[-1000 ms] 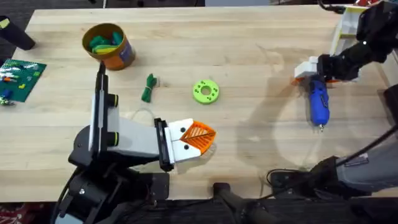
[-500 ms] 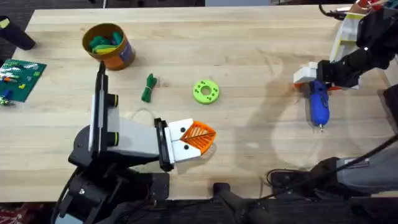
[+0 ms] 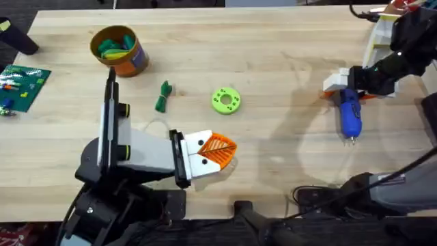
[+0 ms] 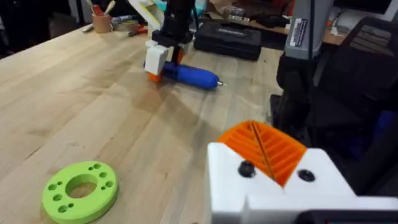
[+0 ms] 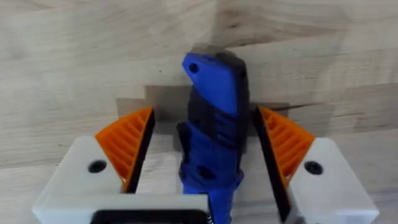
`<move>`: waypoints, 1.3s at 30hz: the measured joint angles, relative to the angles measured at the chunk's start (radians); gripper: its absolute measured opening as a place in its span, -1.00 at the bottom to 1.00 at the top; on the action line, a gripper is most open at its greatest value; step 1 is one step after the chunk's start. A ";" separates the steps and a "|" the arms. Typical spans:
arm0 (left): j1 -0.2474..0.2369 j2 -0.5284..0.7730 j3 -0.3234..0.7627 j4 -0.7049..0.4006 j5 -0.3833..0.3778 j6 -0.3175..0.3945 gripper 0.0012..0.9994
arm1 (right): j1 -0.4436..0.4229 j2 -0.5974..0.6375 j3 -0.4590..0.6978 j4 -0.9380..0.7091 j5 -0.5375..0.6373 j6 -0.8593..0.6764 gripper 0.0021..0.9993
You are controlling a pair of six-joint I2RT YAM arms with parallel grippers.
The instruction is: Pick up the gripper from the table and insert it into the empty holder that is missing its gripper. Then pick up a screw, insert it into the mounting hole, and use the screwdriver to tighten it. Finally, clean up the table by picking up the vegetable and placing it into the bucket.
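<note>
Beside the lime-green ring [image 3: 226, 100], well off toward the right arm's side, the screwdriver [image 3: 350, 113] lies flat on the table [image 3: 273, 41], its metal tip pointing away from the right gripper [image 3: 349, 87]; that gripper's orange pads [image 5: 127, 144] stand apart on either side of the blue body's rear end, not yet closed on it, seemingly lined up for a grasp; nearer the ring, the left gripper [image 3: 222, 152] hovers with pads pressed together and nothing held, apparently waiting; the vegetable [image 3: 163, 96] lies just on the ring's other side; beyond it stands the bucket [image 3: 120, 50], already holding green pieces.
</note>
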 joint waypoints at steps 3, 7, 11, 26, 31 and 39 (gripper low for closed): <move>0.000 0.000 0.000 0.000 0.000 0.000 -0.98 | 0.001 0.000 -0.002 0.001 0.007 -0.001 0.93; 0.000 0.000 0.000 0.000 0.000 0.000 -0.98 | 0.003 0.000 -0.003 0.009 0.014 -0.001 0.93; 0.000 0.000 0.000 0.000 0.000 0.000 -0.98 | 0.003 0.000 -0.003 0.011 0.020 -0.001 0.93; 0.000 0.000 0.000 0.000 0.000 0.000 -0.98 | 0.003 0.001 -0.006 0.021 0.038 -0.008 -0.95; 0.000 0.000 0.000 0.000 0.000 0.000 -0.98 | 0.003 0.001 -0.006 0.021 0.039 -0.008 -0.94; 0.000 0.000 0.000 0.000 0.000 0.000 -0.98 | 0.003 -0.002 -0.006 0.018 0.017 -0.011 -0.94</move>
